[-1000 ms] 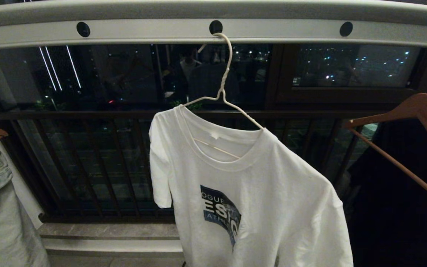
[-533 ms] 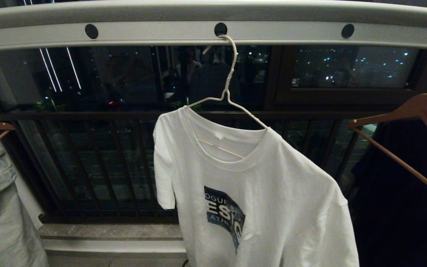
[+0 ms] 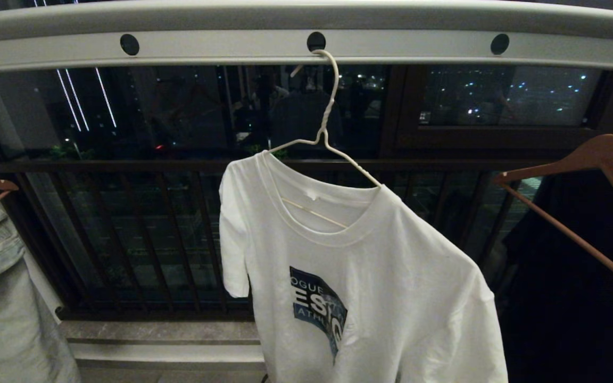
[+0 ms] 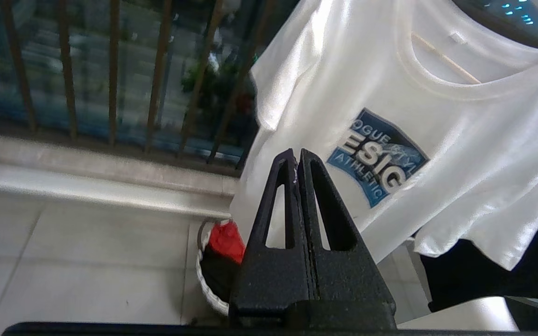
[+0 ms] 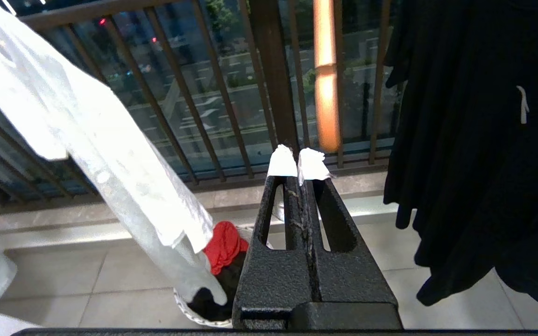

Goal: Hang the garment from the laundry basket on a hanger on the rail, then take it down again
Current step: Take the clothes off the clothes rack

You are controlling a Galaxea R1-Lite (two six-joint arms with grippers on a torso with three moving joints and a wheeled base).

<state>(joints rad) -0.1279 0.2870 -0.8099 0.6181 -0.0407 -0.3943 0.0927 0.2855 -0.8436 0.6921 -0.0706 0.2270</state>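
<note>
The T-shirt (image 3: 359, 276) hangs on the wire hanger (image 3: 323, 125), hooked into the rail (image 3: 391, 45). Left gripper (image 4: 297, 161) and right gripper (image 5: 299, 161): fingers together, empty, near the shirt.

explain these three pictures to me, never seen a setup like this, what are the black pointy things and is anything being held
It is a two-armed robot. One picture comes from a camera on its head: a white T-shirt on a wire hanger hooked in a hole of the grey rail. The other two come from cameras on its wrists. The black prongs are its grippers: the left gripper faces the shirt's print, the right gripper faces the railing. Both are shut and hold nothing. Below stands a basket with red and black cloths.
</note>
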